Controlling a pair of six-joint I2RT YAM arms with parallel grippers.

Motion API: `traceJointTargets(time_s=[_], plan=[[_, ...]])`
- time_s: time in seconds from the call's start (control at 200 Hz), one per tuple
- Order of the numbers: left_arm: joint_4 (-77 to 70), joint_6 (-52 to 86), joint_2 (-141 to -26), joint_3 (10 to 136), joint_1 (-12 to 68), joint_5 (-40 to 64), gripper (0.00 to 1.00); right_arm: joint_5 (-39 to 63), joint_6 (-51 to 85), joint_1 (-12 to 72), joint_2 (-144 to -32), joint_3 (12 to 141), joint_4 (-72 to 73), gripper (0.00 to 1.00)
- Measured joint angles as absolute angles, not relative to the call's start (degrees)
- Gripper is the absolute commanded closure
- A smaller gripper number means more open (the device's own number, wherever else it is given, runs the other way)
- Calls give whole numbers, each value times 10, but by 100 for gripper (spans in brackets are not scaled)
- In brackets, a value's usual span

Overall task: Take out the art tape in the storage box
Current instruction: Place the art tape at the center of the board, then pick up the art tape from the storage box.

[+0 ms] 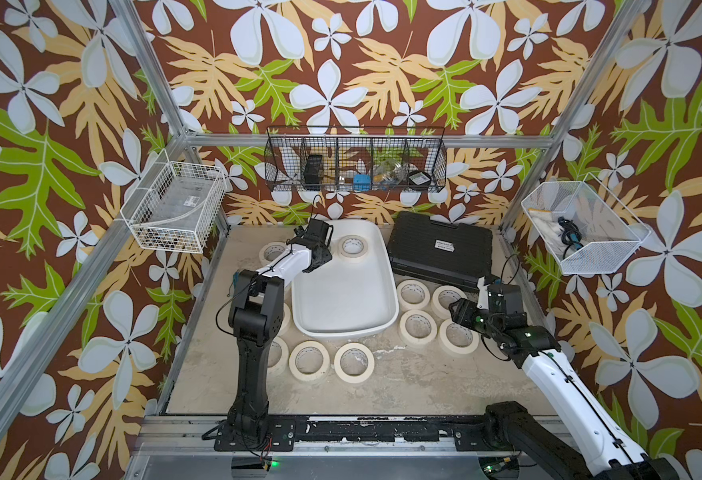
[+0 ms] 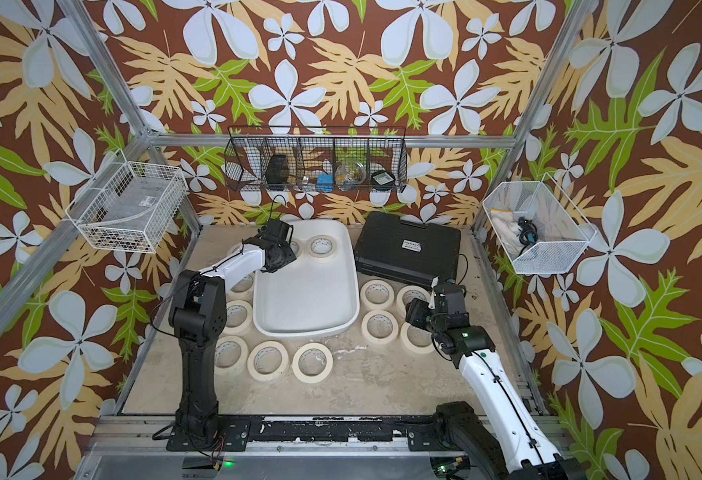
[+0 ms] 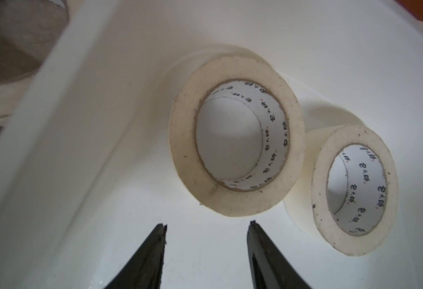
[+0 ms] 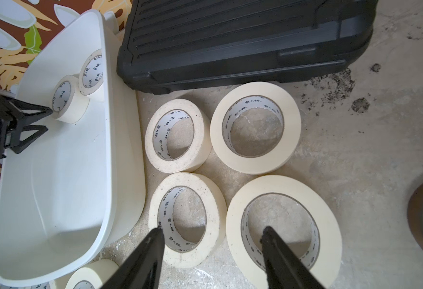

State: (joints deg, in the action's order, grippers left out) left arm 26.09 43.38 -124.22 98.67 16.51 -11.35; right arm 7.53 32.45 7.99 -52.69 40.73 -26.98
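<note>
In both top views I'm seeing the storage box (image 1: 343, 299) sitting mid-table (image 1: 403, 386) with one roll of art tape (image 1: 352, 247) lying flat at its far end. The left gripper (image 1: 317, 261) is hanging over the far-left corner, hiding most of a second roll (image 2: 295, 248) beside the first. The shut black case (image 1: 440, 245) is lying just right of the box, with four rolls (image 1: 418, 326) grouped in front of it. More rolls are lining the box's front (image 1: 353, 360) and left side, some behind the left arm (image 1: 251, 345). The right gripper (image 1: 459, 311) is hovering over the group of four. The black wire basket (image 1: 355, 160) on the back wall is holding small items I can't make out.

Through the left wrist camera I'm watching both boxed rolls lying side by side near the box wall (image 3: 62, 130). The claw's jaws are standing apart with nothing between them, short of the nearer roll (image 3: 235, 135).

Through the right wrist camera, those jaws are standing apart and empty too, their tips above the two nearer rolls of the four.
</note>
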Motion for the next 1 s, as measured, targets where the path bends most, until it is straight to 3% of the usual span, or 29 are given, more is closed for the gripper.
traceJointTargets(time_s=[0.42, 0.616, 0.841, 0.996], plan=[[225, 463, -1295, 1014, 146, -116, 43, 95, 322, 80, -536, 410, -270, 35], [213, 470, -1309, 1023, 145, -113, 54, 96, 322, 80, -535, 418, -273, 35], [189, 464, -1313, 1021, 143, -96, 78, 98, 322, 80, -534, 431, -282, 35], [189, 448, -1301, 1010, 143, -89, 85, 103, 322, 80, -532, 438, -288, 35]])
